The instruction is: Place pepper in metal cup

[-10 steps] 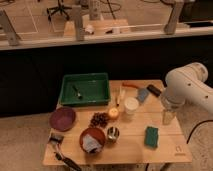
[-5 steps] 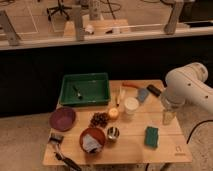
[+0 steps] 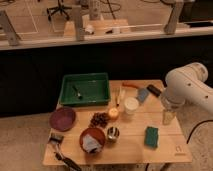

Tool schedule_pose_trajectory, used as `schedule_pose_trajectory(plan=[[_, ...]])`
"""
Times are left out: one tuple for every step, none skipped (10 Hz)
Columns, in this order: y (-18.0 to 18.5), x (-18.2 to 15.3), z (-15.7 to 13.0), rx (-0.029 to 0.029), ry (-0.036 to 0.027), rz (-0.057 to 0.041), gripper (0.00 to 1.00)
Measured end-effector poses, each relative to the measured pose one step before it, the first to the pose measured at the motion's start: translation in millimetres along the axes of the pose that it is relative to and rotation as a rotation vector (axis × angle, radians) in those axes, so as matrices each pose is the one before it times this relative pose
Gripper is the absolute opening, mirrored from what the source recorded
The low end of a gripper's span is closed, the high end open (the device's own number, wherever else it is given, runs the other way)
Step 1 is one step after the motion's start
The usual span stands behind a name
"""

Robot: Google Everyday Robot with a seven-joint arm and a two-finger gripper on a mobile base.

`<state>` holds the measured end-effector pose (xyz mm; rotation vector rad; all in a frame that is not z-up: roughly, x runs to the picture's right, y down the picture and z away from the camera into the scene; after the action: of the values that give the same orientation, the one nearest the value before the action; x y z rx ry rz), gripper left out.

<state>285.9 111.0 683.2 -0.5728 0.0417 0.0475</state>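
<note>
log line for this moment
pepper: back of table, not held | metal cup: front centre | gripper: table's right side, apart from pepper

the gripper [image 3: 168,116] hangs blurred above the right edge of the table [image 3: 131,144], its arm [image 3: 190,86] cut off at the view's right border. the dark object [image 3: 77,91] in the green tray [image 3: 96,90] is too small to identify.

White arm [image 3: 189,84] enters from right, bulky joint raised. Wrist [image 3: 171,101] points down; gripper [image 3: 169,117] hangs beneath it, right of centre.
</note>
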Motion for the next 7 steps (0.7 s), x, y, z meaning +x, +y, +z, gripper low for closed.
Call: schedule_pose_trajectory(plan=[[-0.01,0.0,-0.03,0.00004,0.00001,0.00009,0.8],[0.0,-0.02,0.0,-0.00003,0.0,-0.00006,0.8],[0.01,0.04,0.0,0.00003,0.0,0.00002,0.8],[-0.02,-0.01,-0.02,0.00005,-0.00003,0.00001,0.8],[-0.96,-0.13,0.25,0.00121,-0.0019,0.00009,0.8],[-7.46,-2.96,2.08,0.00993,-0.01077,-0.00739,0.8],[-12.63,-8.73,2.95,0.00986,-0.01613,-0.01036,0.8]])
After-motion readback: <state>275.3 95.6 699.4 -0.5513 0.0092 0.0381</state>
